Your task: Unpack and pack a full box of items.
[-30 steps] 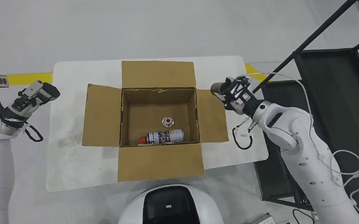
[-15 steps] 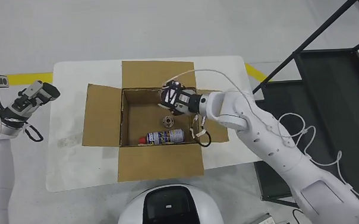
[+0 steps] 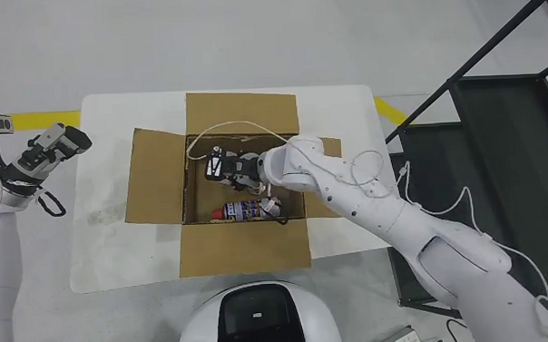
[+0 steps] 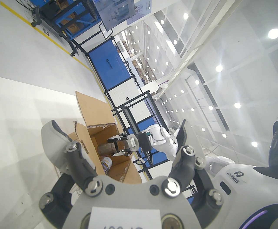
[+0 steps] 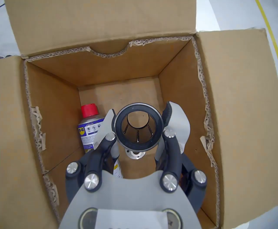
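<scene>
- The white table [image 3: 104, 240] carries the open cardboard box [image 3: 243, 110], all four flaps folded outward.
- The left gripper [image 3: 71, 140] hangs past the table's left edge, well apart from the box, fingers spread with nothing between them.
- The right gripper [image 5: 140, 111] is over the box's open top, clamped on a metal sleeve [image 5: 141, 135] (hollow, with a dark rim) above the box floor.
- A spray can [image 5: 90, 128] with a red cap lies on the floor of the box, along the wall nearest the robot.
- A small metal flange [image 5: 135, 154] sits on the box floor below the sleeve, near the can.
</scene>
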{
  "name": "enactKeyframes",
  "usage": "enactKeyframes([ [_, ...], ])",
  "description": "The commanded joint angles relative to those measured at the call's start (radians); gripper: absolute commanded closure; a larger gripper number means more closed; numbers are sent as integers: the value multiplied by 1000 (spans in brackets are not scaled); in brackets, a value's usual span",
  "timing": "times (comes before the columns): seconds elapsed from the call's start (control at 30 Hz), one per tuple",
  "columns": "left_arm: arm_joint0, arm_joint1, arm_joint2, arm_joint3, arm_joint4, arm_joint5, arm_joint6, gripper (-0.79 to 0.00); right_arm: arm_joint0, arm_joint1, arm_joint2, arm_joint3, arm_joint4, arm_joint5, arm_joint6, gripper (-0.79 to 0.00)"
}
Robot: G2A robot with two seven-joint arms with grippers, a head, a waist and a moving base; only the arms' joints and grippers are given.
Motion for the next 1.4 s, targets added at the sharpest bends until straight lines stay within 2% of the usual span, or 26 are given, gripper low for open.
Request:
enactKeyframes([
  [0.0, 0, 0, 0, 0, 0, 0, 0, -785, 17, -25, -22, 74, 17, 3, -19, 0],
  [0.37, 0, 0, 0, 0, 0, 0, 0, -785, 79, -145, -118, 332, 1, 10, -120, 0],
  [0.5, 0, 0, 0, 0, 0, 0, 0, -785, 88, -171, -132, 391, -59, 45, -207, 0],
  [0.63, 0, 0, 0, 0, 0, 0, 0, -785, 89, -188, -137, 441, -85, 35, -236, -18],
  [0.67, 0, 0, 0, 0, 0, 0, 0, -785, 87, -191, -137, 451, -88, 32, -240, -86],
  [0.73, 0, 0, 0, 0, 0, 0, 0, -785, 86, -197, -136, 466, -94, 24, -243, -292],
  [0.77, 0, 0, 0, 0, 0, 0, 0, -785, 85, -200, -135, 472, -95, 16, -241, -520],
  [0.8, 0, 0, 0, 0, 0, 0, 0, -785, 87, -202, -132, 477, -96, 11, -239, -785],
  [0.97, 0, 0, 0, 0, 0, 0, 0, -785, 98, -196, -102, 481, -94, -29, -225, -785],
  [1.1, 0, 0, 0, 0, 0, 0, 0, -785, 97, -171, -62, 436, -119, -44, -235, -785],
  [1.23, 0, 0, 0, 0, 0, 0, 0, -785, 75, -128, -9, 320, -160, -87, -237, -785],
  [1.37, 0, 0, 0, 0, 0, 0, 0, -785, -4, -58, 108, 117, -157, -160, -257, -785],
])
